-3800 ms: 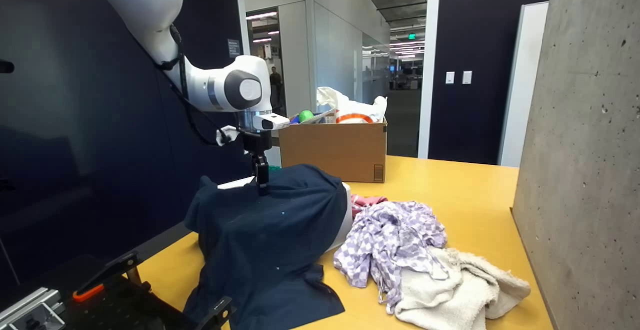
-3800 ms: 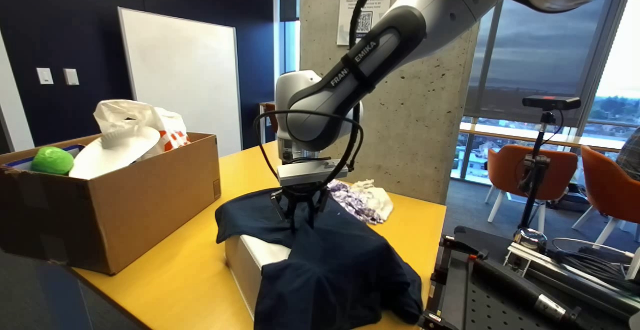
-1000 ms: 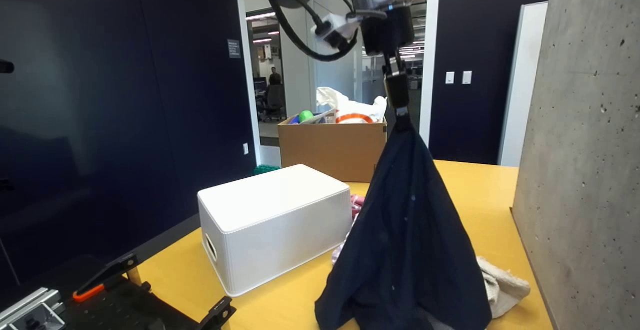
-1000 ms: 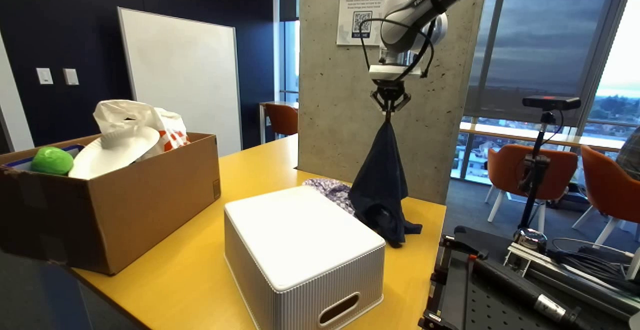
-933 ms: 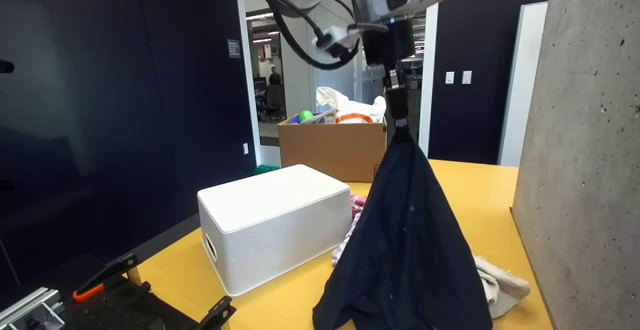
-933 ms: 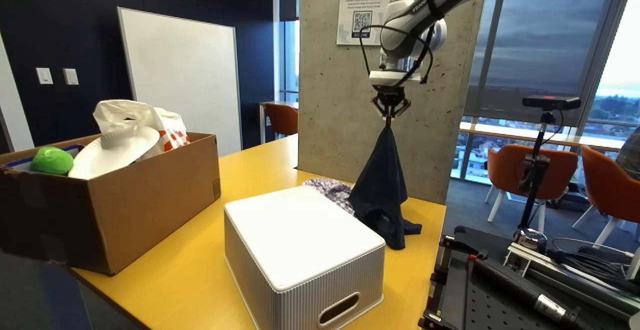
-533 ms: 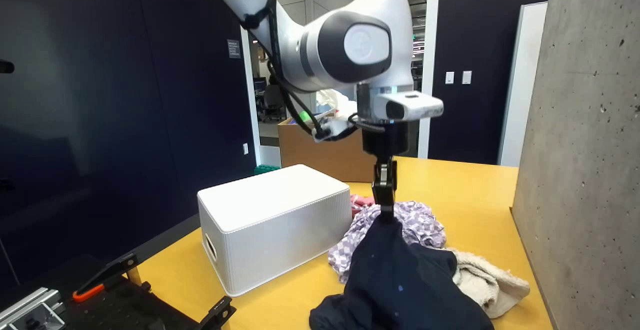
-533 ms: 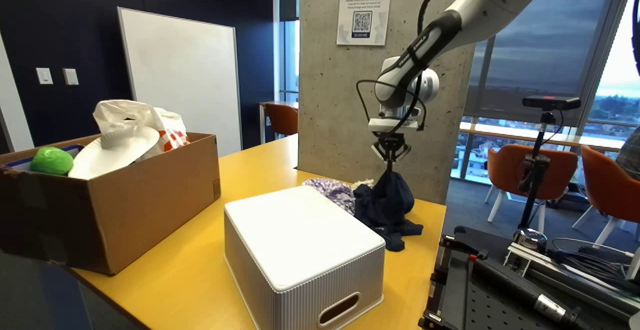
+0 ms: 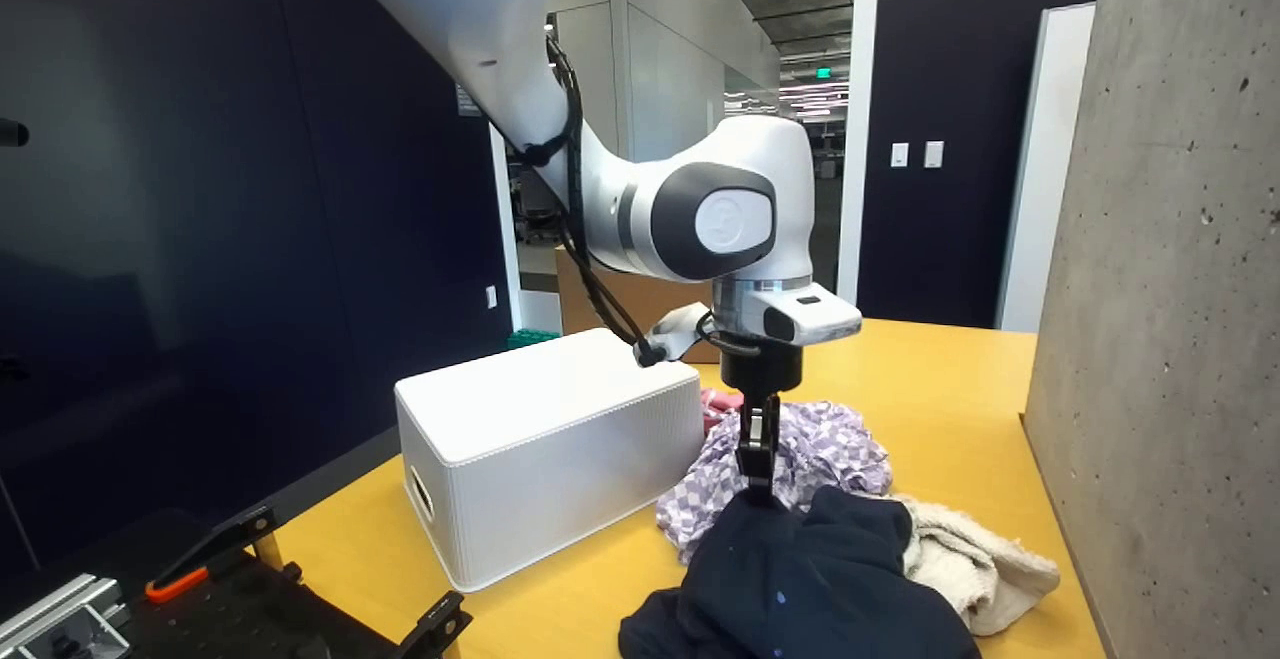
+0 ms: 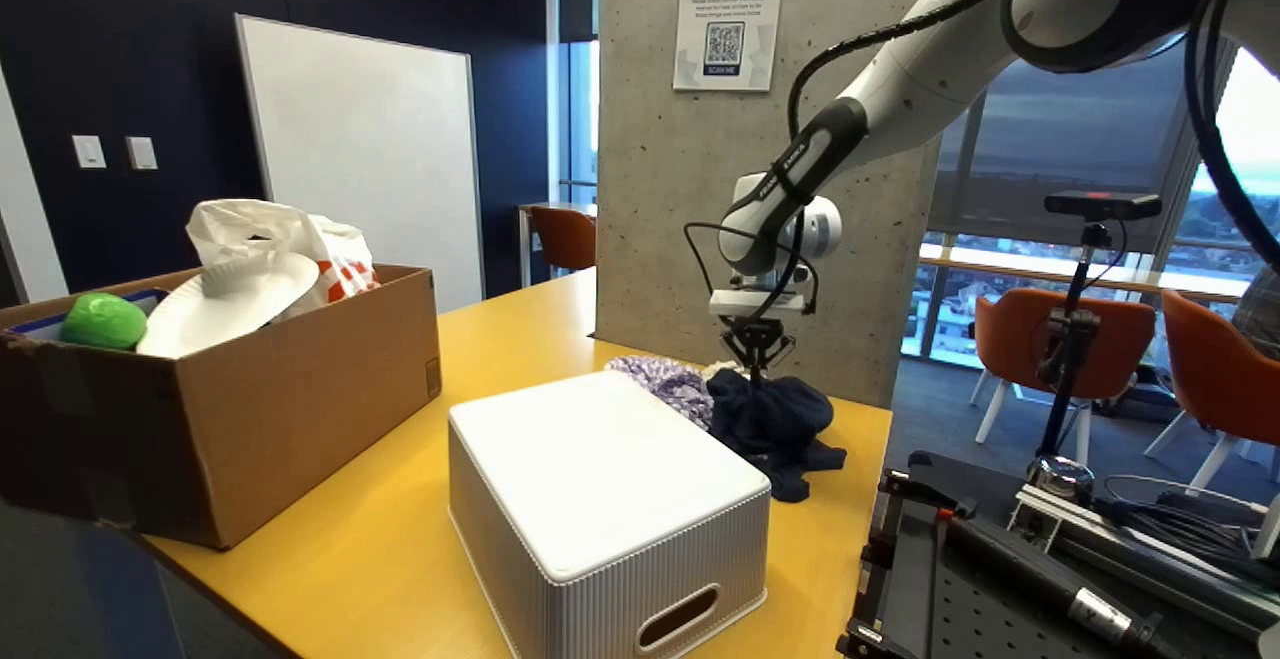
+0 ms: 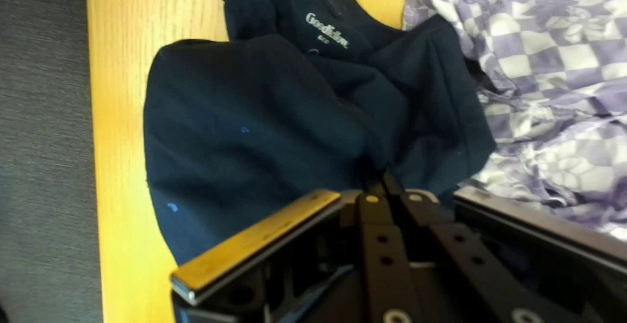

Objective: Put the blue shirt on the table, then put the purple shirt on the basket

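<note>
Blue shirt lowered further onto the table, crumpled, fingers together, pinching its fabric

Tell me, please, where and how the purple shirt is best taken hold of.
I'd pinch the purple shirt by a raised fold away from the blue shirt, coming from above: it lies in a loose, crumpled heap, and the white box and blue shirt crowd two sides. The hand is closed on the blue shirt, so it should probably release that first.

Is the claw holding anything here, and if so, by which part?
Yes: the claw pinches the navy Goodfellow shirt by a fold, away from its neck label.
</note>
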Robot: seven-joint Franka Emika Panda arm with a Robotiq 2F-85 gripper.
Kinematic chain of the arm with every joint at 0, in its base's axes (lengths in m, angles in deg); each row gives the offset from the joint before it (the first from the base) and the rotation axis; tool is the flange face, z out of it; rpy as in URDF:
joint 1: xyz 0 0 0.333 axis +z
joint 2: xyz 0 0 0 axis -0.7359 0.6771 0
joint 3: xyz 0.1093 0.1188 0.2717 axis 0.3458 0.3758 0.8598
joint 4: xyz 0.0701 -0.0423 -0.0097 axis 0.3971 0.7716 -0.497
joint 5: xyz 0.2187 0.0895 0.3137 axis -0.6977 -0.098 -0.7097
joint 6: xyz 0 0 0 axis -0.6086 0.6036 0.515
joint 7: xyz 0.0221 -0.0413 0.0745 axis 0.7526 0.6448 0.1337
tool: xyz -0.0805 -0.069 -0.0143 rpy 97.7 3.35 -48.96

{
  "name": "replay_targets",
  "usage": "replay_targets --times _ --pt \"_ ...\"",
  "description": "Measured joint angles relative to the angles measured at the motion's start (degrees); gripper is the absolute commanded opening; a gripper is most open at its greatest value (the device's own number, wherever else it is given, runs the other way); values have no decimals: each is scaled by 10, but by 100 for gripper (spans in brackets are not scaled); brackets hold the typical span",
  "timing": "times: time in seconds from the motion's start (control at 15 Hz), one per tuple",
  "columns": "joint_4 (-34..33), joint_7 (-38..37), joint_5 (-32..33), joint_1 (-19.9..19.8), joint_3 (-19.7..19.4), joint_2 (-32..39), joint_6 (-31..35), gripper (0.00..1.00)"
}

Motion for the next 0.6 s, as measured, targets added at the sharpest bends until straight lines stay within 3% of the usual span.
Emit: replay_targets --times 0.07,0.6 --pt "-16 -3 0 6 -1 6 1 29" --pt "-117 -26 0 39 -2 23 -5 85"
